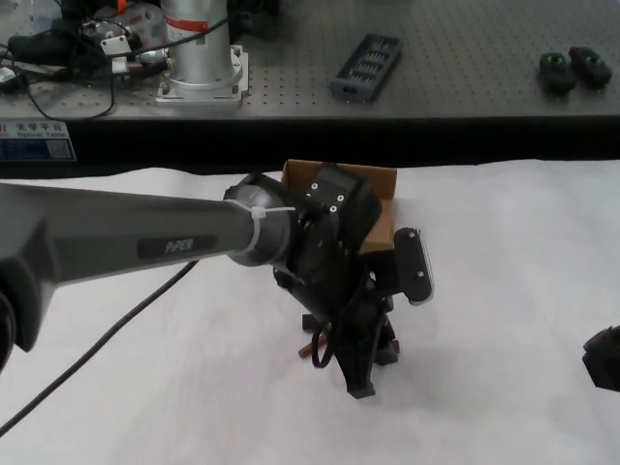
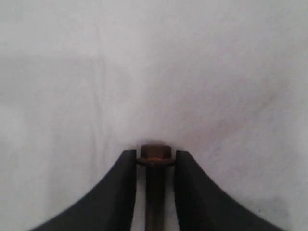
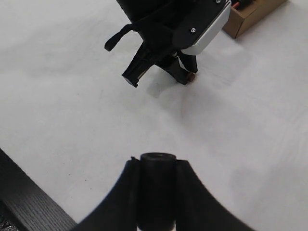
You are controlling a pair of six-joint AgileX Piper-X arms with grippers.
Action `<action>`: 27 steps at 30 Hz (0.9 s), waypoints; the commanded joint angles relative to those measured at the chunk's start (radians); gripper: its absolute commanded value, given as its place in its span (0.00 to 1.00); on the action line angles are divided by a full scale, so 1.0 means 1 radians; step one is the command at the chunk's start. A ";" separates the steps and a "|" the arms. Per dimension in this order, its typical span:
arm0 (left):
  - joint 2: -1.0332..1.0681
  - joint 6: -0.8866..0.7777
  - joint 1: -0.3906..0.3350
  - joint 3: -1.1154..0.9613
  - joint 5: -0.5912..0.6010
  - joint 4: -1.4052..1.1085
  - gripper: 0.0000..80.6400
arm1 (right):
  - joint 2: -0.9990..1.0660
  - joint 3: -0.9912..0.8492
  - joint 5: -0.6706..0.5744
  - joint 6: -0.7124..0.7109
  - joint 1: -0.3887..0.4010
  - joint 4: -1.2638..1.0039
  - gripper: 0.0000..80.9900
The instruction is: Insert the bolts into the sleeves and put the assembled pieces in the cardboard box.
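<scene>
High view: down-tilted left fingers clamp bolt.

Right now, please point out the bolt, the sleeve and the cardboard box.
bolt (image 2: 155, 154), left wrist view, on its hex head.
sleeve (image 3: 158, 190), right wrist view, on its dark side.
cardboard box (image 1: 385, 182), high view, on its far rim.

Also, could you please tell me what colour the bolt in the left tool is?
The bolt is coppery brown, seen best in the left wrist view.
</scene>
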 commanded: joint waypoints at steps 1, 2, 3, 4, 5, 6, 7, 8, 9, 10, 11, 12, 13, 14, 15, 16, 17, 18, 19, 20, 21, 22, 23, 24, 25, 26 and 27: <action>0.015 0.062 0.001 -0.035 -0.099 0.114 0.02 | -0.009 -0.003 -0.015 -0.008 -0.006 0.001 0.02; 0.015 0.081 0.001 -0.043 -0.127 0.152 0.02 | -0.009 -0.003 -0.015 -0.008 -0.006 0.001 0.02; 0.015 0.096 0.001 -0.051 -0.162 0.182 0.02 | -0.009 -0.003 -0.015 -0.008 -0.006 0.001 0.02; 0.011 0.107 0.001 -0.056 -0.199 0.209 0.01 | -0.009 -0.003 -0.015 -0.008 -0.006 0.001 0.02; 0.005 0.107 0.001 -0.059 -0.229 0.227 0.00 | -0.009 -0.003 -0.015 -0.008 -0.006 0.001 0.02; -0.004 0.107 0.001 -0.060 -0.242 0.236 0.01 | -0.009 -0.003 -0.015 -0.008 -0.006 0.001 0.02; -0.015 0.104 0.001 -0.060 -0.251 0.239 0.01 | -0.009 -0.003 -0.015 -0.008 -0.006 0.001 0.02; -0.030 0.096 0.001 -0.060 -0.253 0.239 0.01 | -0.009 -0.003 -0.015 -0.008 -0.006 0.001 0.02; -0.047 0.091 0.001 -0.060 -0.253 0.239 0.01 | -0.009 -0.003 -0.015 -0.008 -0.006 0.001 0.02; -0.067 0.091 0.001 -0.060 -0.253 0.239 0.01 | -0.009 -0.003 -0.015 -0.008 -0.006 0.001 0.02; -0.089 0.078 0.001 -0.060 -0.253 0.239 0.01 | -0.009 -0.003 -0.015 -0.008 -0.006 0.001 0.02; -0.111 0.045 0.001 -0.060 -0.248 0.239 0.01 | -0.009 -0.003 -0.015 -0.008 -0.006 0.001 0.02; -0.131 0.010 0.001 -0.060 -0.235 0.239 0.01 | -0.009 -0.003 -0.015 -0.008 -0.006 0.001 0.02; -0.156 -0.045 0.001 -0.060 -0.211 0.239 0.01 | -0.009 -0.003 -0.015 -0.008 -0.006 0.001 0.02; -0.182 -0.104 0.001 -0.060 -0.179 0.239 0.01 | -0.009 -0.003 -0.015 -0.008 -0.006 0.001 0.02; -0.203 -0.147 0.001 -0.060 -0.154 0.239 0.01 | -0.009 -0.003 -0.015 -0.008 -0.006 0.001 0.02; -0.229 -0.197 0.001 -0.060 -0.128 0.236 0.01 | -0.009 -0.003 -0.015 -0.008 -0.006 0.001 0.02; -0.255 -0.237 0.001 -0.060 -0.114 0.231 0.01 | -0.006 -0.003 -0.015 -0.008 -0.006 0.001 0.02; -0.281 -0.274 0.001 -0.060 -0.111 0.227 0.01 | -0.006 -0.003 -0.015 -0.008 -0.006 0.001 0.02; -0.301 -0.306 0.001 -0.060 -0.110 0.223 0.01 | -0.006 -0.003 -0.015 -0.008 -0.006 0.001 0.02; -0.326 -0.334 0.005 -0.060 -0.106 0.222 0.01 | -0.006 -0.003 -0.015 -0.008 -0.006 0.001 0.02; -0.352 -0.365 0.009 -0.058 -0.094 0.222 0.01 | -0.006 -0.003 -0.015 -0.008 -0.006 -0.002 0.02; -0.377 -0.391 0.015 -0.057 -0.080 0.222 0.01 | -0.006 0.000 -0.015 -0.008 -0.006 -0.004 0.02; -0.402 -0.433 0.025 -0.057 -0.064 0.225 0.01 | -0.006 0.003 -0.015 -0.008 -0.006 -0.011 0.02; -0.427 -0.468 0.037 -0.057 -0.041 0.230 0.01 | -0.006 0.007 -0.022 -0.008 -0.006 -0.028 0.02; -0.447 -0.493 0.051 -0.057 -0.022 0.231 0.01 | -0.006 0.014 -0.036 0.004 -0.006 -0.051 0.02; -0.470 -0.524 0.066 -0.057 0.001 0.231 0.01 | -0.006 0.023 -0.053 0.015 -0.006 -0.078 0.02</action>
